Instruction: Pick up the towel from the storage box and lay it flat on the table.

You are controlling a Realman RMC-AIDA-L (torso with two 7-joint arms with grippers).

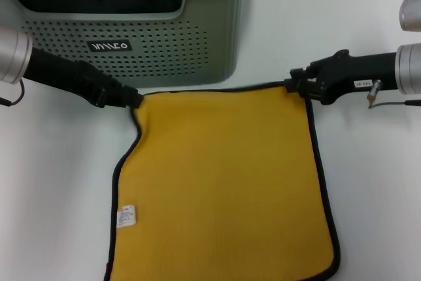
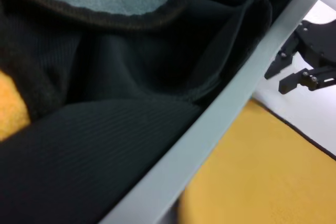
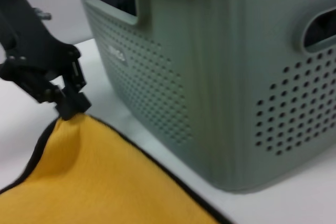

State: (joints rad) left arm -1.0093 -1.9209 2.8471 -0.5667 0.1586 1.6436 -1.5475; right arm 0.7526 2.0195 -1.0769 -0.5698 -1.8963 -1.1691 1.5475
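The mustard-yellow towel [image 1: 223, 182] lies spread on the white table [image 1: 375, 202], in front of the grey-green storage box [image 1: 197, 37]. A white tag [image 1: 125, 217] shows near its left edge. My left gripper [image 1: 135, 100] is at the towel's far left corner, shut on it. In the right wrist view that corner rises into the left gripper [image 3: 71, 109]. My right gripper [image 1: 294, 87] sits at the far right corner. The left wrist view shows the right gripper [image 2: 277, 80] with its fingers apart, just off the towel [image 2: 252, 171].
Dark, grey-green and yellow cloths [image 2: 105, 77] fill the storage box [image 3: 210, 77], which stands close behind the towel's far edge. Bare table lies to the left [image 1: 52, 182] and right of the towel.
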